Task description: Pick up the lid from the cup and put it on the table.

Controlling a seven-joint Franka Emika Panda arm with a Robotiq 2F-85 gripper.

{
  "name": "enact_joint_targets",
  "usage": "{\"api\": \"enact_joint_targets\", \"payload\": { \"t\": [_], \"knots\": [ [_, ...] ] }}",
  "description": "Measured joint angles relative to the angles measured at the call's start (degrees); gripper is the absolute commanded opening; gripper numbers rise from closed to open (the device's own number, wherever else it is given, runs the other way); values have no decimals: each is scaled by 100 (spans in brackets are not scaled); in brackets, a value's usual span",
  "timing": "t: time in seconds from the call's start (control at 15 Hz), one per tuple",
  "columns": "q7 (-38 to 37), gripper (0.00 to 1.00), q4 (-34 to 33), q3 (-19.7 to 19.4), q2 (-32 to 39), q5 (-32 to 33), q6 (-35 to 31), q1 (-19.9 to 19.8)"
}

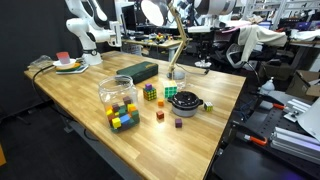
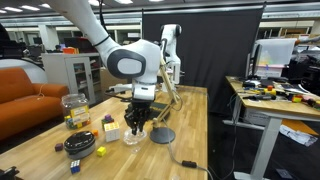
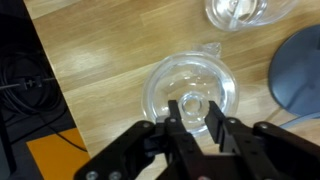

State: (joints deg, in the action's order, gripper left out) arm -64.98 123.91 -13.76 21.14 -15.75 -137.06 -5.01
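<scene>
The gripper (image 3: 195, 112), jaws narrowly apart at lower centre, is straddling the knob of the round clear-whitish lid (image 3: 165, 85), with contact impossible to tell and the lid well above the table.

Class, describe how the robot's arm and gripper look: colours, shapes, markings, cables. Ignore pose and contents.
The arm is glossy white, with rounded links and a grey circular cap on its bulky joint. The gripper is black, with two blocky fingers on angular linkages. No markings can be made out; loose black cables lie on the table.

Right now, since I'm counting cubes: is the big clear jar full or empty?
Partly full: the clear jar holds coloured cubes in its lower part only; other cubes lie loose on the table.
</scene>
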Motion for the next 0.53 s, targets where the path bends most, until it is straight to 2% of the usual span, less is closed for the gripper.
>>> {"api": "enact_joint_targets", "payload": {
  "t": [0.33, 0.53],
  "knots": [
    [-73, 8, 605, 54, 106, -434, -45, -55],
    [-80, 9, 726, 131, 312, -656, -52, -55]
  ]
}}
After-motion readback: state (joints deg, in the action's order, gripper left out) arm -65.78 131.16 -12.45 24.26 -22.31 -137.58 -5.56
